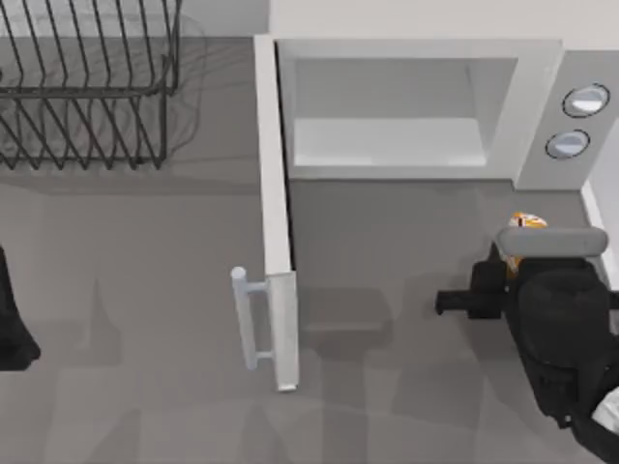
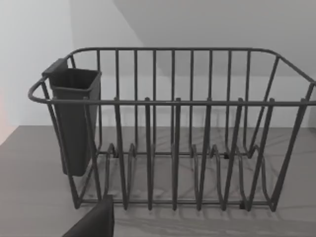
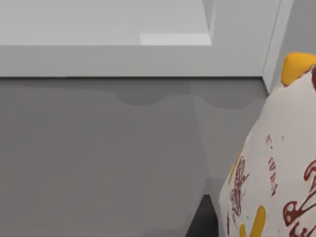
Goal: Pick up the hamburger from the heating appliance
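Observation:
The heating appliance (image 1: 542, 106) is a white box at the back with its pale cavity (image 1: 387, 116) bare and its door (image 1: 276, 213) swung wide toward the table front. The hamburger (image 1: 527, 222) (image 3: 276, 163), orange-yellow with white patches and dark red marks, is outside the appliance, in front of its knob panel. My right gripper (image 1: 522, 246) is shut on it, mostly hidden under the wrist in the top view. In the right wrist view the hamburger looms very close, with the appliance's front sill (image 3: 133, 59) beyond. My left arm (image 1: 14, 329) is parked at the table's left edge.
A dark wire rack (image 1: 87, 87) (image 2: 173, 133) with a cutlery cup (image 2: 74, 118) stands at the back left. The door's bar handle (image 1: 250, 314) juts toward the left. Two round knobs (image 1: 576, 121) sit on the appliance's right panel. Bare grey table lies between the door and the left arm.

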You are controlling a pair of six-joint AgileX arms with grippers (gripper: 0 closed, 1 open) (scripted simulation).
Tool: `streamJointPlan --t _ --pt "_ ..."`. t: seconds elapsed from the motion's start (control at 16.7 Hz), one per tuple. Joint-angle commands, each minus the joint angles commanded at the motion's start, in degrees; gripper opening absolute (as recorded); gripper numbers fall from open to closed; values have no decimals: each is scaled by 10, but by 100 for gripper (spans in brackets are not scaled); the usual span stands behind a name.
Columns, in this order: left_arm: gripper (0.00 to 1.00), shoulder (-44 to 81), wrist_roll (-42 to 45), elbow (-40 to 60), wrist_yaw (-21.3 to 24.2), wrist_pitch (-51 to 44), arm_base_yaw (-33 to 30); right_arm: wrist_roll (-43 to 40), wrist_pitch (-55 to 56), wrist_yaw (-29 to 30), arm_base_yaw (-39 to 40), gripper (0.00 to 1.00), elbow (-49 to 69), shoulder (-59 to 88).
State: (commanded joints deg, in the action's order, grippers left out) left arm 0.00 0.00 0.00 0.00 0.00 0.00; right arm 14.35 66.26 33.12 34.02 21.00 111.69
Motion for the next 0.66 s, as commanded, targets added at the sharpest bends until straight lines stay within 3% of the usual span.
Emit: streamJointPlan --t 0.3,0.66 --pt "100 0 0 0 0 0 0 0 0 0 0 98 0 0" --pt "100 0 0 0 0 0 0 0 0 0 0 100 0 0"
